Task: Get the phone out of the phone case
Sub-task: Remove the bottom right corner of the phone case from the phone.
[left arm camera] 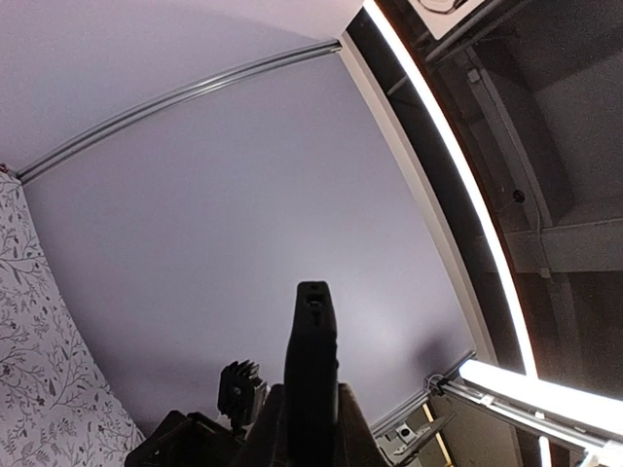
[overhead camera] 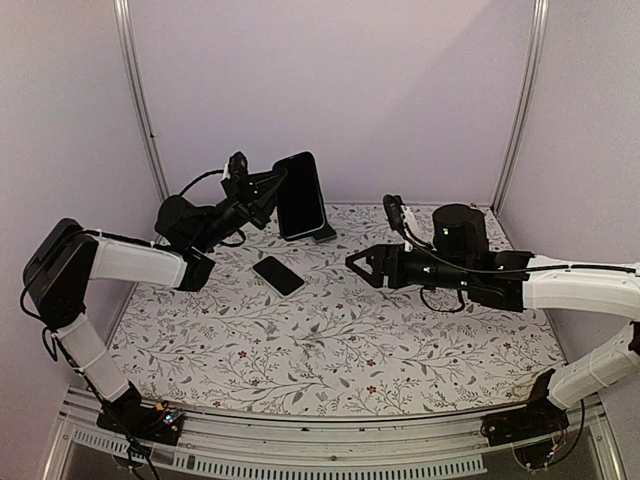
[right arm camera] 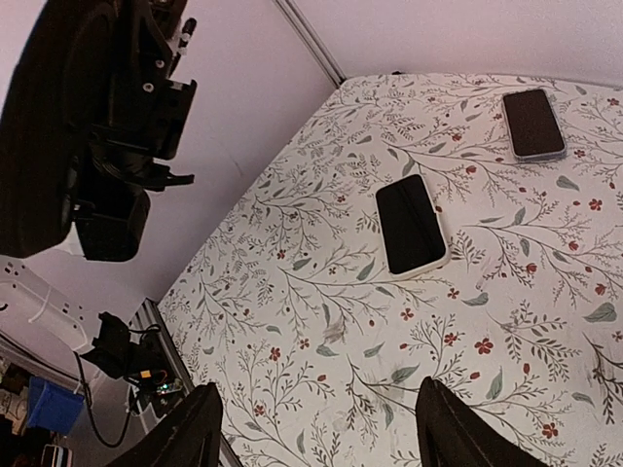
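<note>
Your left gripper (overhead camera: 272, 188) is clamped on edge of black phone case (overhead camera: 300, 195), case held upright over far part of desk (overhead camera: 330, 350). Phone (overhead camera: 279, 275) is still in case, between both arms. Your right gripper (overhead camera: 357, 264) is spread wide, holding nothing, hovering near phone on its right, fingers pointing toward it.
</note>
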Available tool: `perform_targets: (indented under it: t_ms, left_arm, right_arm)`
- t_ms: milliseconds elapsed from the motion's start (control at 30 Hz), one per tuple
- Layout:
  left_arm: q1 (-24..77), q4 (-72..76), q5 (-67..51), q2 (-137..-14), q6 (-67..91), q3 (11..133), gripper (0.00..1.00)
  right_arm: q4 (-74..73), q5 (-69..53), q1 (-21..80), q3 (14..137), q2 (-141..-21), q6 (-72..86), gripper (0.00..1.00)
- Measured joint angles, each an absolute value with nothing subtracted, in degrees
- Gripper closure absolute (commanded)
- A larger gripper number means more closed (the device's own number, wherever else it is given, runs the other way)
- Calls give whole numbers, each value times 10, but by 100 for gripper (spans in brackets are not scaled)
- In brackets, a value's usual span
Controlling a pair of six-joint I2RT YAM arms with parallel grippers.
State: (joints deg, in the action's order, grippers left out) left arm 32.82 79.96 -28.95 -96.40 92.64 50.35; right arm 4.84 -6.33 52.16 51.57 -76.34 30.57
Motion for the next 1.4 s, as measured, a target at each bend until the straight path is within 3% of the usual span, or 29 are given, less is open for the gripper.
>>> perform_targets:
  t_ms: [267, 500, 1400]
  left_arm:
    - [328, 824, -315, -979, 978, 490, 100]
    - [331, 829, -326, -1007, 1018, 490, 100]
    - [348, 837, -328, -1029, 1053, 497, 100]
  right_arm:
    - [149, -150, 514, 506, -747, 278, 25]
    - [234, -233, 514, 505, -744, 267, 32]
    - [290, -338, 505, 533, -804, 296, 34]
